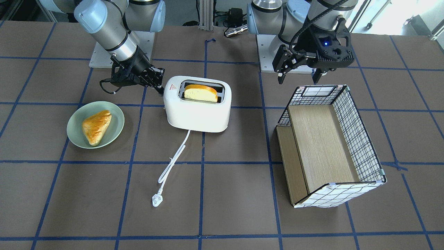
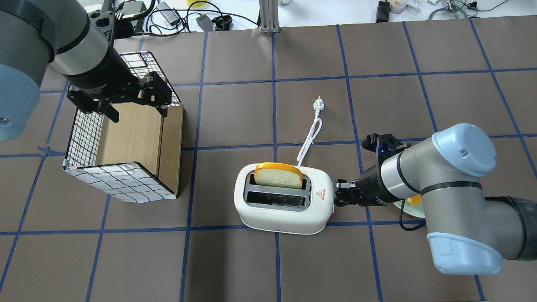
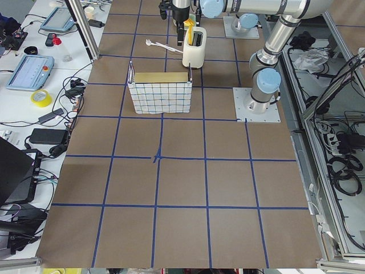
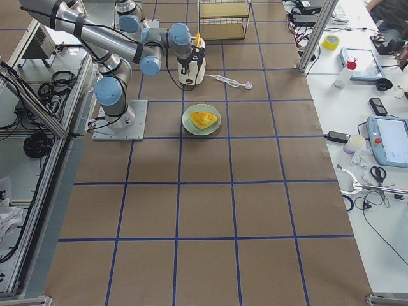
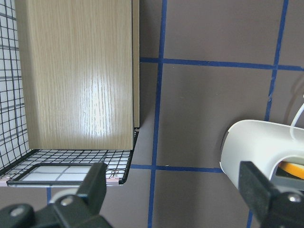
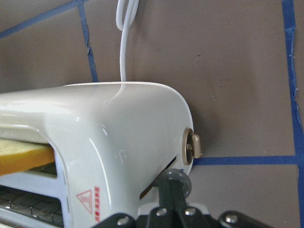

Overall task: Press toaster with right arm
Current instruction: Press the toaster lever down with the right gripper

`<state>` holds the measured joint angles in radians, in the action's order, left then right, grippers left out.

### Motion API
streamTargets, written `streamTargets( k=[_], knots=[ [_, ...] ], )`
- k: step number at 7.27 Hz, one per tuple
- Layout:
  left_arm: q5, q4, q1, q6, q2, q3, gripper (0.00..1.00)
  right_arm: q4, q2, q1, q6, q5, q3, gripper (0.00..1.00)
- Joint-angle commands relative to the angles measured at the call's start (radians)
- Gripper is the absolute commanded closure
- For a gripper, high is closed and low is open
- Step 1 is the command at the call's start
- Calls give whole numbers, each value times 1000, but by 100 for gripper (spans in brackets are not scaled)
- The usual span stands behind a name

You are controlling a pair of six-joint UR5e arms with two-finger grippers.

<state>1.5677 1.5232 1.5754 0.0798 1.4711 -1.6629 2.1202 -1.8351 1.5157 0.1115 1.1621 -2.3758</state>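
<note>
The white toaster stands mid-table with a bread slice sticking up from its top slot. It also shows in the overhead view and the right wrist view. My right gripper is shut and empty, with its tip against the toaster's end face. In the right wrist view the closed fingertips sit at the vertical lever slot, beside a beige dial. The lever itself is hidden under them. My left gripper is open and empty above the wire basket's back edge.
A green plate with a pastry lies beside my right gripper. The toaster's white cord and plug trail toward the table's far side. A wire basket with a wooden shelf stands on the left arm's side.
</note>
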Motion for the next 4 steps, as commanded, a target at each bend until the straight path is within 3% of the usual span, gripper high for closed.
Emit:
streamTargets(
  k=[1, 4],
  knots=[
    [0, 0, 0, 0, 0, 0, 0, 26, 17, 1, -1, 1, -22, 100],
    [0, 0, 0, 0, 0, 0, 0, 44, 42, 1, 8, 1, -23, 100]
  ],
)
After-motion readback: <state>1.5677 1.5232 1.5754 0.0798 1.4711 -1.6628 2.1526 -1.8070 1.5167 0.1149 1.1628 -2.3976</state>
